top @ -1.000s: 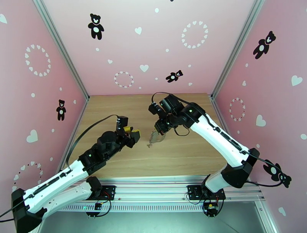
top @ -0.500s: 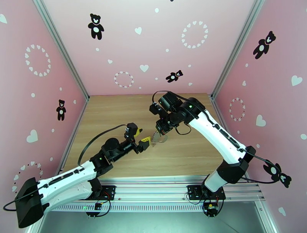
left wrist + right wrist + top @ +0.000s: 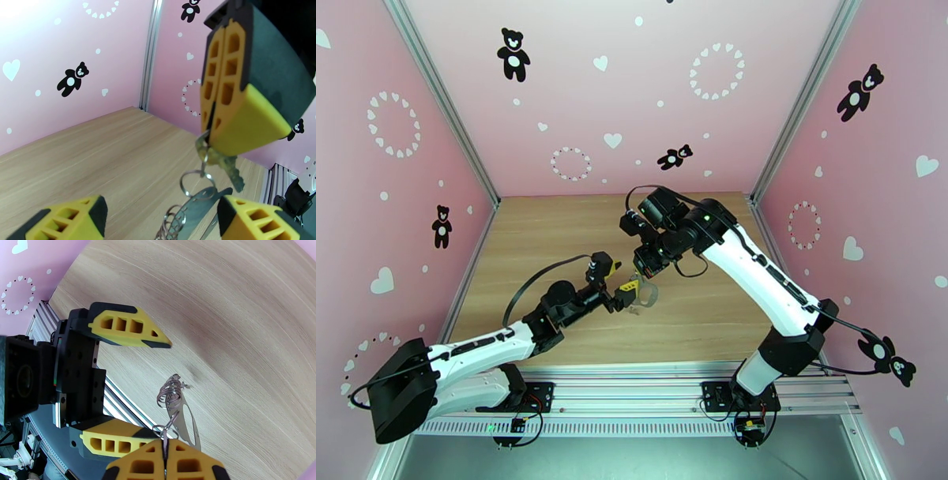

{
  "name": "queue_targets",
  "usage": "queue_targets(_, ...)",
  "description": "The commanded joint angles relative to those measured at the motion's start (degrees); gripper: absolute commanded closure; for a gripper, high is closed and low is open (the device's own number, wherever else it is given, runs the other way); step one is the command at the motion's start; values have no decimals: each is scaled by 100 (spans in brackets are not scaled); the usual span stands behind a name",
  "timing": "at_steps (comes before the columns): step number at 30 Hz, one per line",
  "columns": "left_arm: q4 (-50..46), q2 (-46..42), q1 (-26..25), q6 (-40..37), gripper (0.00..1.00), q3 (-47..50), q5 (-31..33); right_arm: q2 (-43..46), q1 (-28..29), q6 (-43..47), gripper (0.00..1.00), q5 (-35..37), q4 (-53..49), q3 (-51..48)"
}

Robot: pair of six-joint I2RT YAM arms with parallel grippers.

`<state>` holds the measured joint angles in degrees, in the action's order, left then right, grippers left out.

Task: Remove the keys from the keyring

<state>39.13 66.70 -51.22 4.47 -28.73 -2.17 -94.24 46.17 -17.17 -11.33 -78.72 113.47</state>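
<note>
The left claw (image 3: 160, 209) is spread wide, one finger on either side of the hanging bunch and neither pad touching it. Between its fingers hangs the keyring (image 3: 195, 203), a flat oval loop, with its coil (image 3: 172, 223) lowest of all. Just above the loop is a small ring (image 3: 185, 182), and beside that a key (image 3: 233, 171) slants down toward the claw's far finger. Directly above, the right claw (image 3: 208, 135) is pressed together on the top of the bunch. It seems to be pinching the keys by a head, though the fingers hide the exact bite. The table (image 3: 98, 158) lies well below, so everything dangles free.

The step looks like taking a second hold, so that the keys can be worked off against it. To do that well:
- Close on the oval loop itself, flat faces to the pads, not on the coil or the key.
- Come in a touch further first, so the loop sits deep between the fingers.
- Close slowly, because a nudge would set the bunch swinging or turn the loop edge-on.
</note>
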Motion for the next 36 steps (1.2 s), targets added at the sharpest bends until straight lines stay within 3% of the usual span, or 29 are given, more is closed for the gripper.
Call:
queue_targets(1,403,95,-37,-95,21,-137,20,-31,41,-61,100,-68,-122,188)
queue_targets(7,407,168,-38,-139,25,-115,214,-8,51,-67,100,-62,-117,190)
queue_targets(22,289,-109,-41,-280,47,32,809,23,50,-23,100,92,-113,150)
queue_targets(36,78,-391,-33,-447,63,102,832,52,58,-59,100,-19,139,224)
